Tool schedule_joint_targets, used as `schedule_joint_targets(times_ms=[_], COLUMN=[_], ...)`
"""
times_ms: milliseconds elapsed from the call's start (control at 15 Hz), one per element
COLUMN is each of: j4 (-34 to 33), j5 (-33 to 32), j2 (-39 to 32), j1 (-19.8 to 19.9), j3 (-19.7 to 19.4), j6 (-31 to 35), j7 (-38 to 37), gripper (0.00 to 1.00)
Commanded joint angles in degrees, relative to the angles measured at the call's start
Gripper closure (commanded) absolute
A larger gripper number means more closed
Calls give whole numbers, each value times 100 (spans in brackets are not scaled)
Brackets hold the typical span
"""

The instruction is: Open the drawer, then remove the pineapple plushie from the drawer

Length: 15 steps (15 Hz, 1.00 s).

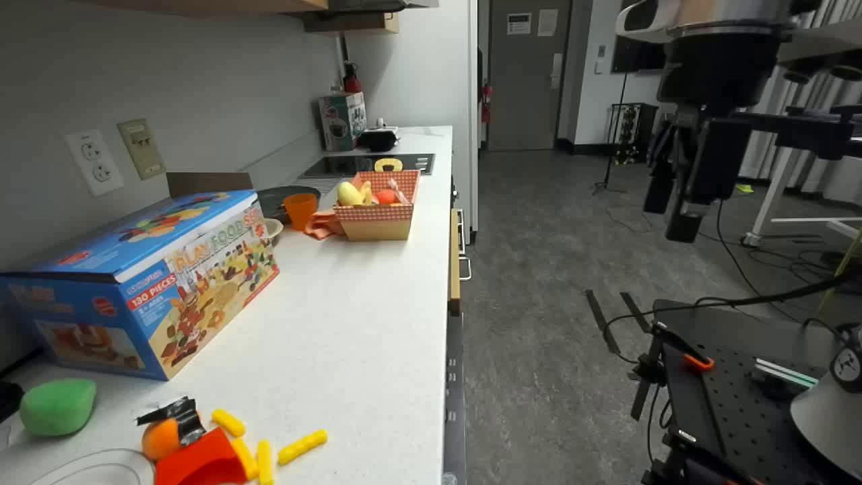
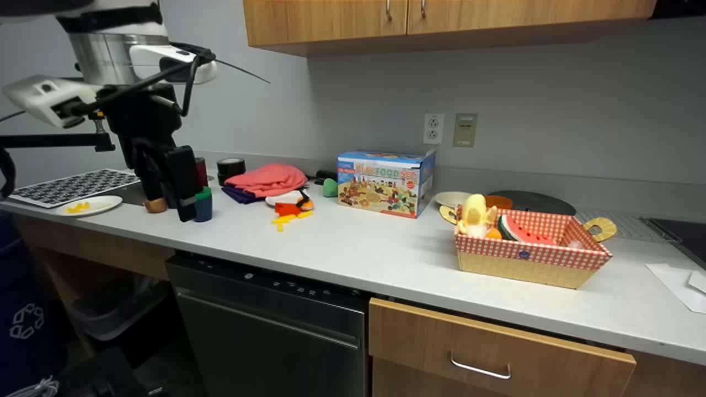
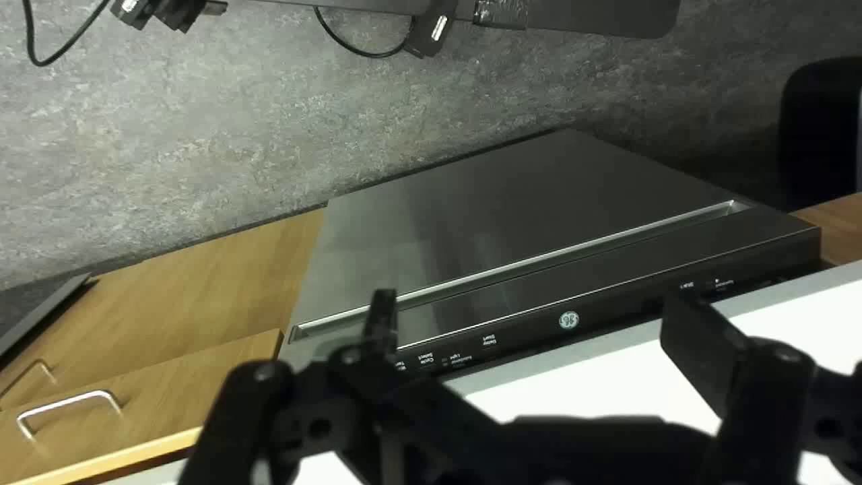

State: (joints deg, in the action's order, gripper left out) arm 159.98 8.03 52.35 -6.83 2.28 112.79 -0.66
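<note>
The light-brown rectangular wooden drawer (image 2: pixel 496 346) shows faint grain, the straw-yellow tapered basket (image 2: pixel 543 263) red-and-white gingham, and the blue rectangular cardboard box (image 2: pixel 380 186) bright multicoloured food pictures.

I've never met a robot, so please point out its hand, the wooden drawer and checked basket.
Hand (image 3: pixel 532 313): wrist view, midway between its spread fingertips.
Wooden drawer (image 2: pixel 491 347): in an exterior view, on its front panel.
Checked basket (image 2: pixel 513 267): in an exterior view, pale lower front wall.
</note>
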Motion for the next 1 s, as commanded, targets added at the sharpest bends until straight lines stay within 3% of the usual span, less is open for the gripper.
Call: schedule_joint_targets(times_ms=[0, 733, 933], j4=[-17, -17, -373], j5=[21, 21, -126], j2=[-13, -21, -407], j1=[33, 33, 352], j3=[25, 25, -205], j6=[-19, -20, -55], j7=[23, 23, 34], gripper=[0, 0, 0])
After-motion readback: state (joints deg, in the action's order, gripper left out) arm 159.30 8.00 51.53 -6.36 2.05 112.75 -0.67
